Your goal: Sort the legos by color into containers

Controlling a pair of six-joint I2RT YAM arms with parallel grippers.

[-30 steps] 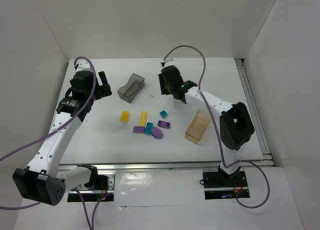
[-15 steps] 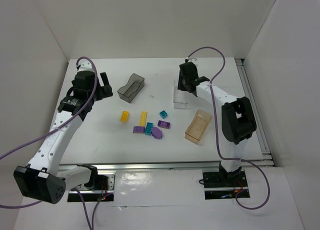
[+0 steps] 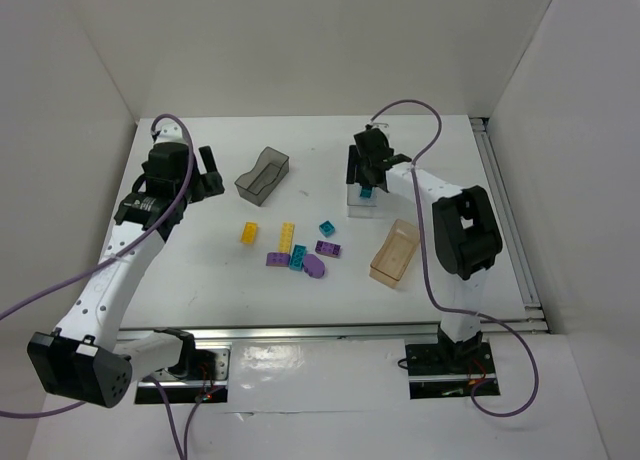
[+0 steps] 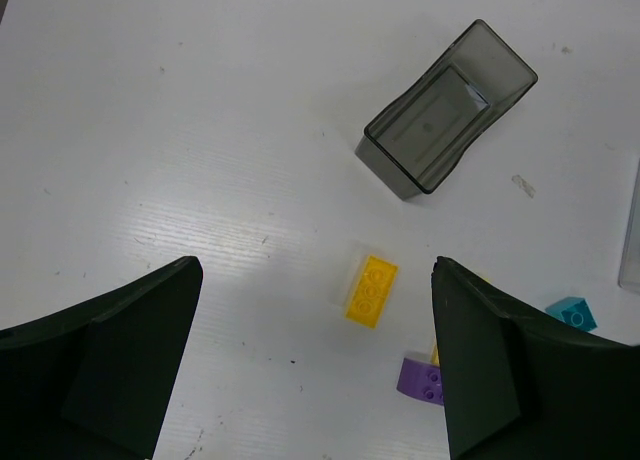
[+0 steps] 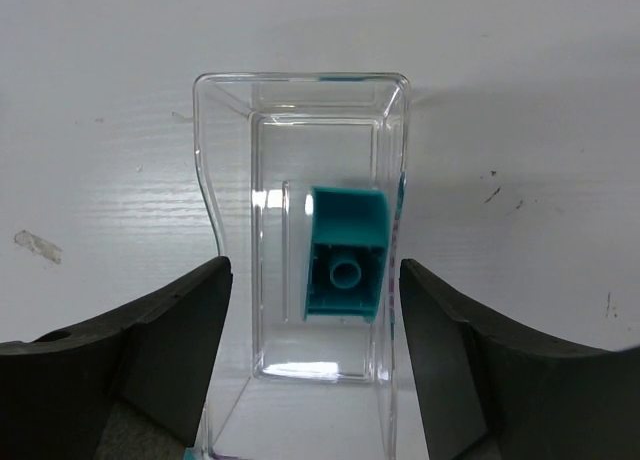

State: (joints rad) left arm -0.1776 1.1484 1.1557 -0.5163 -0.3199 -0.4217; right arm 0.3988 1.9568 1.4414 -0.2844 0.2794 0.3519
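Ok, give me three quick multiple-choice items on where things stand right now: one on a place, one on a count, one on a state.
1. Where is the teal brick below the right gripper?
A. on the table beside the bins
B. inside the clear bin
C. inside the amber bin

2. How many yellow bricks lie loose on the table?
A. one
B. two
C. three

3. What state is the dark grey bin in?
A. upright and empty
B. holding a yellow brick
C. tipped on its side

Answers:
1. B, the right wrist view shows the brick lying within the clear walls.
2. B, the top view shows two.
3. A, the left wrist view looks down onto its bare floor.
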